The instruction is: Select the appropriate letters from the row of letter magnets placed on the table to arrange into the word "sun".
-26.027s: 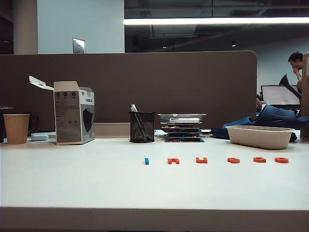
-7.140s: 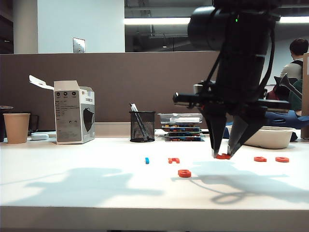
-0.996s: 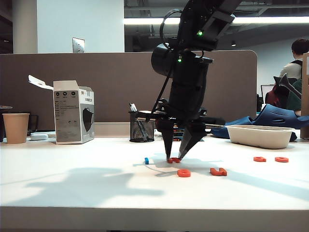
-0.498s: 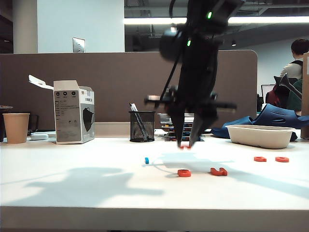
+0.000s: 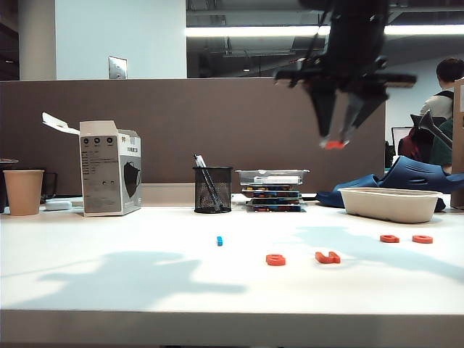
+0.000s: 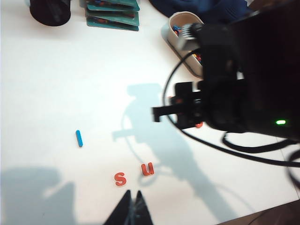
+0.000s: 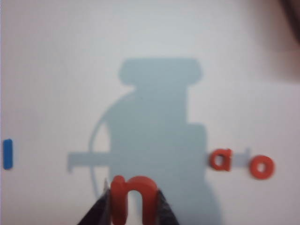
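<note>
My right gripper [image 5: 335, 138] hangs high above the table [image 5: 130, 283], shut on an orange-red letter "n" [image 5: 334, 144]. The right wrist view shows the "n" [image 7: 136, 187] pinched between the two fingers of that gripper [image 7: 133, 202]. On the table below lie the "s" [image 5: 275, 259] and the "u" [image 5: 328, 257] side by side, in front of the row. In the left wrist view the "s" [image 6: 120, 178] and "u" [image 6: 147, 168] lie just beyond my left gripper [image 6: 132, 202], which is shut and empty. The left gripper does not show in the exterior view.
Left from the row are a blue magnet [image 5: 220, 241] and two orange-red letters [image 5: 389, 238] [image 5: 422, 238] at the right. Behind stand a paper cup [image 5: 24, 192], a white box [image 5: 110, 168], a mesh pen holder [image 5: 213, 190], stacked cases [image 5: 274, 190] and a beige tray [image 5: 390, 204].
My right gripper has lifted the "n" from the row and carried it up and to the right, well clear of the table. The left gripper has risen and shifted, and is now still.
</note>
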Motion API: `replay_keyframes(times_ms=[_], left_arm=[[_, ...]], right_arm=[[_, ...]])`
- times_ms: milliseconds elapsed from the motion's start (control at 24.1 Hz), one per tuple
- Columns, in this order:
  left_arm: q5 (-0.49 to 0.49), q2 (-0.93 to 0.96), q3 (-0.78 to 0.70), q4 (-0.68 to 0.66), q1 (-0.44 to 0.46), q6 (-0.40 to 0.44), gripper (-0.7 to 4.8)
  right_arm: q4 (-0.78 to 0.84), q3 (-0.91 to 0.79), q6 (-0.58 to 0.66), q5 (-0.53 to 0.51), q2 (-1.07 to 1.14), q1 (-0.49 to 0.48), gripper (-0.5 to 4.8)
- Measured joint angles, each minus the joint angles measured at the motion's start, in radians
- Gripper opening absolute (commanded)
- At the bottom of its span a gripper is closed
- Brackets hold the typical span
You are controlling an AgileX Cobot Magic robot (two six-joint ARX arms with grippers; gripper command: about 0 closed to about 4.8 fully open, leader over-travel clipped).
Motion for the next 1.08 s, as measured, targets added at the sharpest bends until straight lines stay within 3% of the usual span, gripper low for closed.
replay_keyframes(times_ms=[249,581,747,1079], left_arm=[[0.0,0.0,0.0,0.0,0.0,0.0,-0.05],[0.0,0.0,0.0,0.0,0.0,0.0,-0.05],[0.0,0.0,0.0,0.0,0.0,0.0,-0.05],[0.0,0.0,0.0,0.0,0.0,0.0,-0.05]], right_arm=[[-0.042,-0.065,-0.027,0.046,-0.111,-0.01,1.11],[0.026,-0.316,-0.014,0.019,-0.239,-0.016,1.11],[0.13,-0.448,0.013,-0.044,-0.25,-0.015,1.11],[0.304,-0.647,0.03,-0.056,-0.247,-0.015,1.11]])
